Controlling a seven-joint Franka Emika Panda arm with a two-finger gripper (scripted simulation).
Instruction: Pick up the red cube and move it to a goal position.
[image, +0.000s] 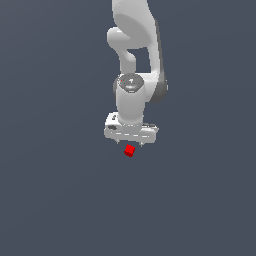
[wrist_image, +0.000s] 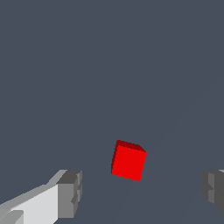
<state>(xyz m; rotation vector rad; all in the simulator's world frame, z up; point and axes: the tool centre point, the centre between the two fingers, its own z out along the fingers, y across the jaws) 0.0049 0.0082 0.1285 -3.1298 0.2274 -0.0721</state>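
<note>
The red cube (image: 129, 150) is a small bright red block lying on the dark grey floor, just below the white gripper (image: 130, 144) in the exterior view. In the wrist view the red cube (wrist_image: 127, 160) sits ahead of the gap between the two grey fingertips (wrist_image: 70, 192), turned at a slight angle. The gripper (wrist_image: 142, 190) is open and empty, its jaws spread wider than the cube. It hovers over the cube without touching it.
The white Panda arm (image: 135, 60) comes down from the top of the exterior view. The plain dark grey floor (image: 60, 190) surrounds the cube on all sides. No goal marker shows.
</note>
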